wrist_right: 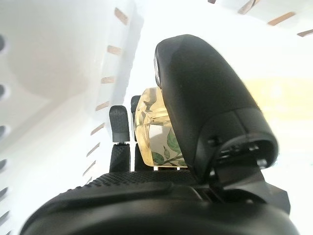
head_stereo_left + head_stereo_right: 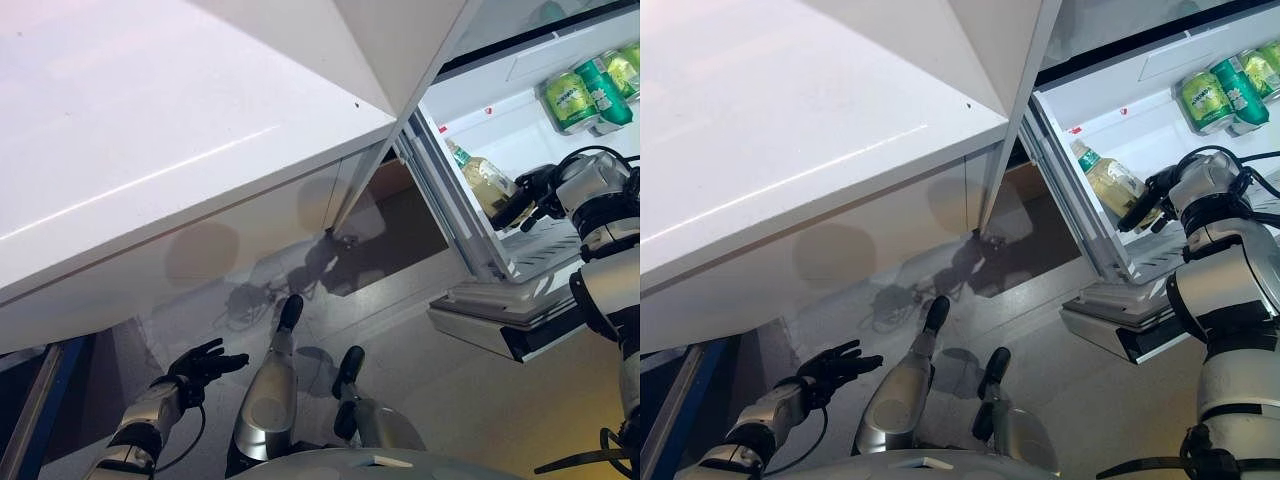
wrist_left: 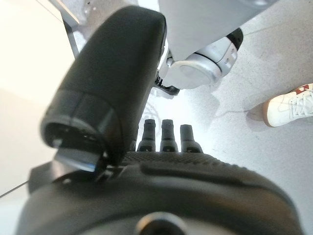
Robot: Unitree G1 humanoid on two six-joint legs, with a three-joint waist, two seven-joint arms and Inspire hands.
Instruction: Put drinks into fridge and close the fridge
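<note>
The white fridge stands open at the right, a white counter across the top left. My right hand (image 2: 532, 195) reaches inside over a shelf (image 2: 1170, 255), curled round a pale yellow tea bottle (image 2: 485, 180) with a green cap. In the right wrist view the bottle (image 1: 151, 132) with its leaf label sits between thumb and fingers (image 1: 117, 127). Green cans (image 2: 585, 90) lie on the same shelf at the far right. My left hand (image 2: 200, 365) hangs low at the lower left, fingers spread and holding nothing.
A drawer or lower shelf (image 2: 500, 320) juts out of the fridge bottom at the right. A person's white and red shoe (image 3: 288, 105) stands on the grey floor in the left wrist view. A blue frame (image 2: 35, 410) shows at the lower left edge.
</note>
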